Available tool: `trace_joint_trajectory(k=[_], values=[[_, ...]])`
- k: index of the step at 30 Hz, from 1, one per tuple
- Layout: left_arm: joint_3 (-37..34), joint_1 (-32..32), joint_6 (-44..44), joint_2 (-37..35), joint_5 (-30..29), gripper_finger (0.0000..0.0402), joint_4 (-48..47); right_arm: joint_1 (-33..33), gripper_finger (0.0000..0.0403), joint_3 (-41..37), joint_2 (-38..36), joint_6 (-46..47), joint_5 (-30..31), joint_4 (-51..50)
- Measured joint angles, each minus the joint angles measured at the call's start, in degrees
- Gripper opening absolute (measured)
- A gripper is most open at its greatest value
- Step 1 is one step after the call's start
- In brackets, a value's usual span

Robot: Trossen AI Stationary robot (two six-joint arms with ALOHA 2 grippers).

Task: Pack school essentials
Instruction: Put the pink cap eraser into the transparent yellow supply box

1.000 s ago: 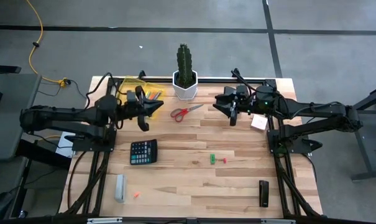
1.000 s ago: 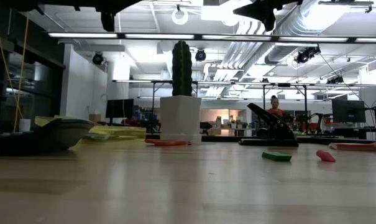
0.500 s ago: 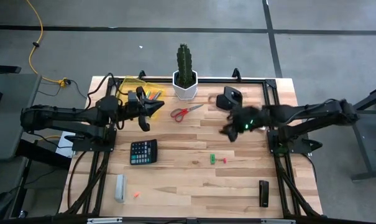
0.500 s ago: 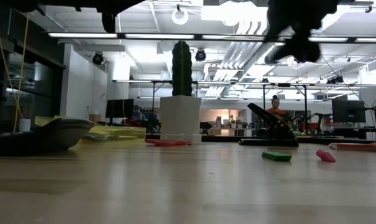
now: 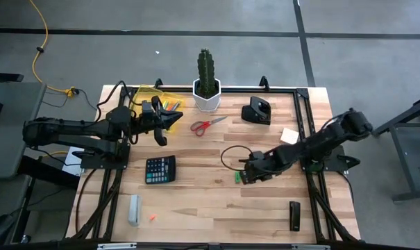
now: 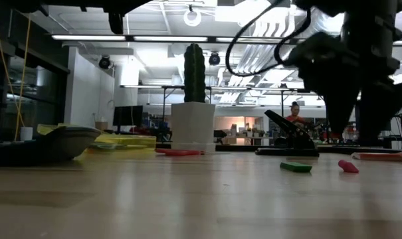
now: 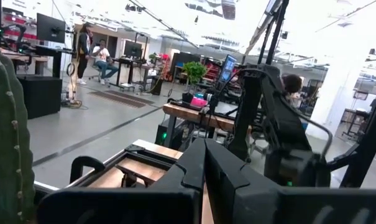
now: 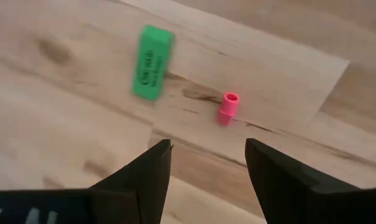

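The right gripper (image 5: 246, 173) hung low over the table (image 5: 196, 201) at centre-right of the high frame, fingers apart and holding nothing, seemingly lined up for a pick. The right wrist and low views both resolved its targets: a green eraser (image 8: 153, 62) and a small pink cap (image 8: 227, 107), lying near each other (the high view showed the eraser small, the cap hidden by the gripper). Farther up the high frame, the red-handled scissors (image 5: 207, 124) lay beside the cactus pot (image 5: 207, 99). At upper left the left gripper (image 5: 165, 123) waited by the yellow tray (image 5: 148, 94); its fingers were shut.
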Motion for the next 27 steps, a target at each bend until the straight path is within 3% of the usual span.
trace_joint_trajectory(k=[6, 19, 22, 27], values=[[0.0, 0.0, 0.0, 0.0, 0.01, 0.0, -0.02, 1.05, 0.0199, 0.21, 5.11, 6.03, 0.94, 0.02], [0.0, 0.0, 0.02, 0.0, 0.02, 0.0, -0.42, 0.85, 0.0197, 4.08, 12.22, 7.32, 3.38, -3.83], [0.02, 0.0, 0.02, 0.0, 0.02, 0.0, -0.53, 0.79, 0.0174, 4.9, 12.58, 7.32, 4.26, -6.19], [0.02, 0.0, 0.02, 0.0, 0.02, 0.0, -0.53, 0.68, 0.0089, 4.87, 12.63, 6.83, 4.44, -8.12]])
